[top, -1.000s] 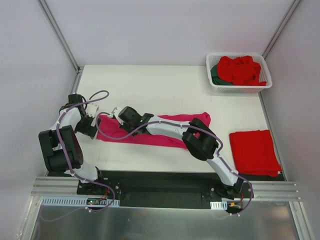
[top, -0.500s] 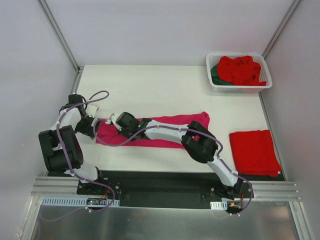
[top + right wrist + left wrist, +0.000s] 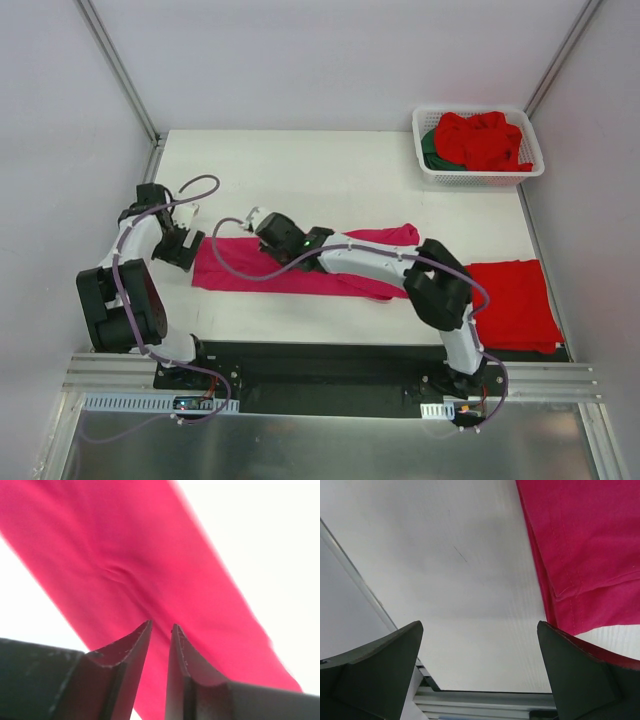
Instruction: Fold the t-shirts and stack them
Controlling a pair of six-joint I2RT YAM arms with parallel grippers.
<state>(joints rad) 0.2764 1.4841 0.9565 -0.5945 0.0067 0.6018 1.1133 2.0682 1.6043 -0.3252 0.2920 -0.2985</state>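
Note:
A magenta-pink t-shirt (image 3: 232, 270) lies folded into a long strip across the middle of the table. It also fills the right wrist view (image 3: 150, 555) and the right side of the left wrist view (image 3: 580, 540). My right gripper (image 3: 252, 218) (image 3: 161, 627) hovers over the strip's left part, jaws a narrow gap apart with no cloth between them. My left gripper (image 3: 190, 243) (image 3: 480, 670) stands wide open over bare table just left of the strip's end. A folded red t-shirt (image 3: 510, 300) lies at the right.
A white slotted basket (image 3: 478, 176) at the back right holds crumpled red t-shirts (image 3: 485, 140) and a dark green one (image 3: 432, 148). A metal rail (image 3: 470, 700) runs along the table's front edge. Grey walls close in the sides.
My right gripper has let go of the pink shirt's left end and moved up and right, its jaws parting. The strip now lies flat. The left gripper stays open.

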